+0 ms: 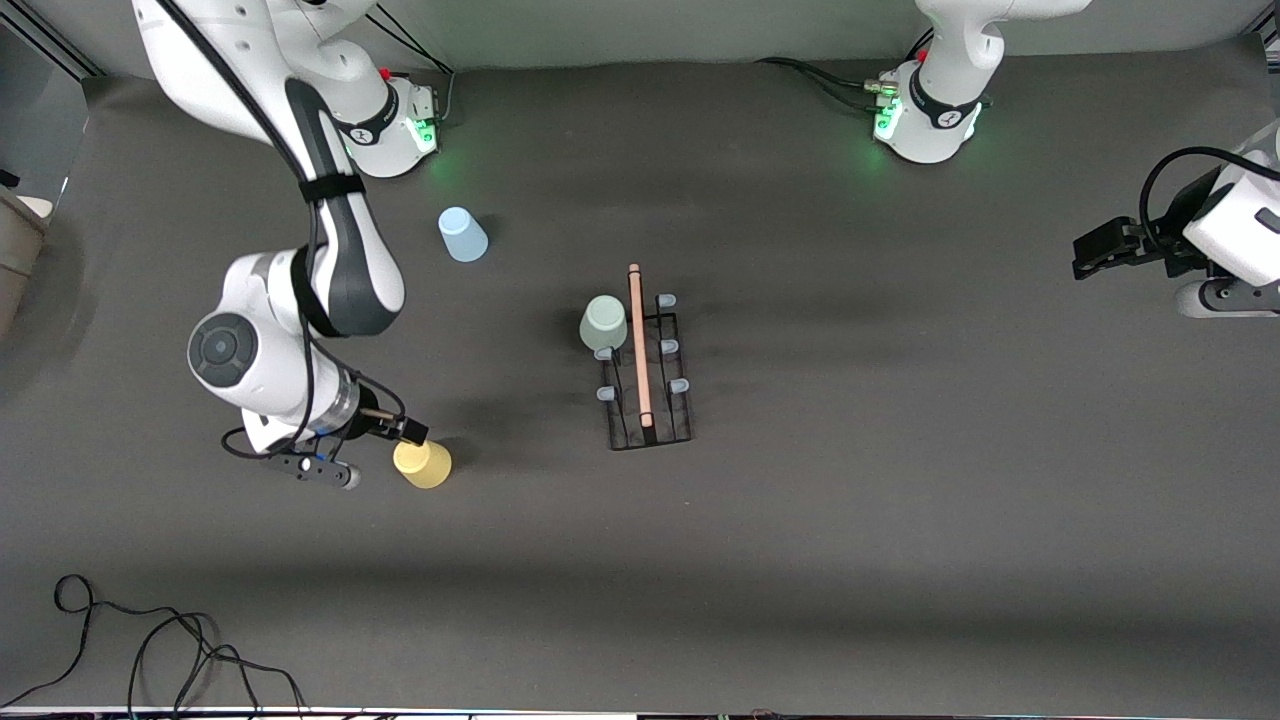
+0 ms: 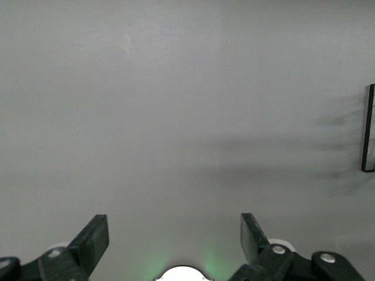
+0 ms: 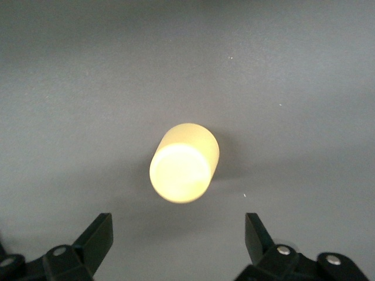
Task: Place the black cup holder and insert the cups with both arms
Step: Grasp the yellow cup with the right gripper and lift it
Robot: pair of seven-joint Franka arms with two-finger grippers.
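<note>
The black cup holder [image 1: 648,385] stands mid-table, its wooden rod [image 1: 638,340] on top. The pale green cup [image 1: 604,322] sits on its peg farthest from the front camera, on the side toward the right arm's end. The light blue cup [image 1: 463,235] stands mouth down near the right arm's base. The yellow cup [image 1: 423,464] stands mouth down, nearer the front camera. My right gripper [image 1: 395,440] hovers beside it, open and empty; the cup [image 3: 183,170] lies ahead of the gripper [image 3: 179,225]. My left gripper [image 1: 1100,250] waits open and empty [image 2: 174,225] at the left arm's end.
Loose black cables [image 1: 150,640] lie at the table's front edge toward the right arm's end. The two green-lit bases [image 1: 400,120] [image 1: 925,115] stand along the table's back edge. One edge of the holder [image 2: 369,129] shows in the left wrist view.
</note>
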